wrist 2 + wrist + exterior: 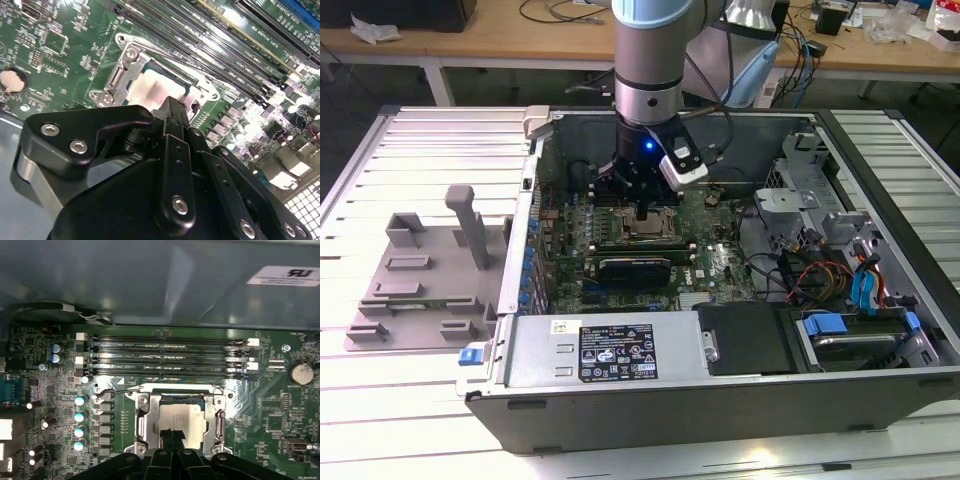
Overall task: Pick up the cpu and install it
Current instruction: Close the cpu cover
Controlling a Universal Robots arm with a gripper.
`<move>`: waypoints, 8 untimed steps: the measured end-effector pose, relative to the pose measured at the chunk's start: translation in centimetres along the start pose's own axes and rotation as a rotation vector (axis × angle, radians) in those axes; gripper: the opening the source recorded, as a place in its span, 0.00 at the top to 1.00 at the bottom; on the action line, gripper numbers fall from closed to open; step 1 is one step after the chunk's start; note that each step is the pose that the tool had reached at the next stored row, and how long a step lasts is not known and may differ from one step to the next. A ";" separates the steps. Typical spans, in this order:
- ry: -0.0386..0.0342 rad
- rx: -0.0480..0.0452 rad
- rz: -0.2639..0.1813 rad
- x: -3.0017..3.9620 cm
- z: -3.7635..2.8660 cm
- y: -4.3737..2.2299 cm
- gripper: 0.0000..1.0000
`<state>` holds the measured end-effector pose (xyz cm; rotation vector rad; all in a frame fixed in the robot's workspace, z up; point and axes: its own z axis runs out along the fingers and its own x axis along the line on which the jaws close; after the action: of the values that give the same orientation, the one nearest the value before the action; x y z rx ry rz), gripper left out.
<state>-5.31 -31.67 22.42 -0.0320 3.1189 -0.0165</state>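
Note:
The cpu, a flat square chip with a pale silver top, lies level inside the metal socket frame on the green motherboard. My gripper hangs straight over it, its black fingers drawn together at the chip's near edge. I cannot tell whether the tips touch the chip. In the second wrist view the fingertips cover part of the cpu. The exterior view has the gripper low inside the open computer case, right above the cpu.
Several memory slots run alongside the socket. Capacitors stand to one side. A grey fixture tray sits outside the case at the exterior view's left. The power supply, drive cage and cables crowd the case.

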 end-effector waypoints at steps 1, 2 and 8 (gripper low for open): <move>0.0002 0.0002 0.000 0.13 0.04 0.00 0.89; 0.0001 0.0002 0.000 0.33 0.12 0.00 0.89; 0.0002 0.0004 0.000 0.93 0.70 0.02 0.89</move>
<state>-6.23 -31.68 21.69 -0.0322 3.1192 -0.0171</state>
